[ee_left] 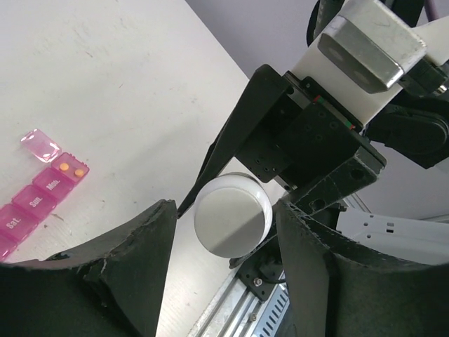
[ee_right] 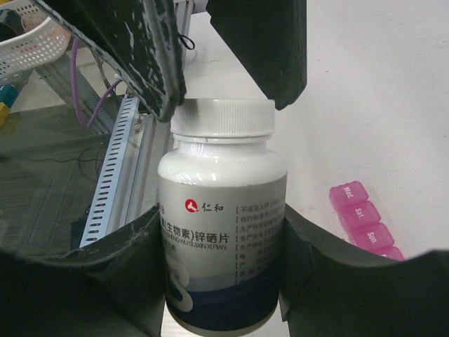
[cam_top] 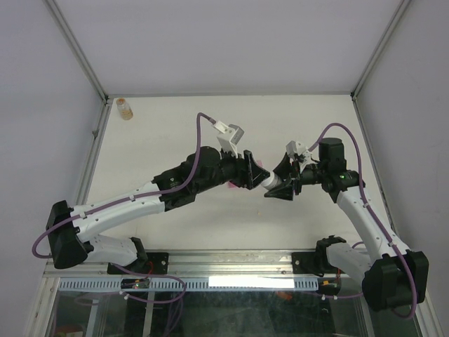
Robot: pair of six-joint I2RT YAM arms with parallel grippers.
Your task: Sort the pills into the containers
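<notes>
You're at the uncapping step: your right end effector (ee_right: 219, 225) is clamped on the body of the white bottle (ee_right: 223, 161), over the middle of the bench (cam_top: 175, 126). Your left end effector (ee_left: 224, 210) straddles the bottle's cap (ee_left: 231, 223), though you can't tell whether it has bitten. Next, I judge, you need a firm hold on that cap and a twist against the right arm's grip. Count one white bottle, one amber bottle (cam_top: 123, 107) in the far left corner, and one pink organiser (ee_left: 35, 203) mid-bench showing four compartments, one open with two orange pills (ee_left: 64, 167) inside.
</notes>
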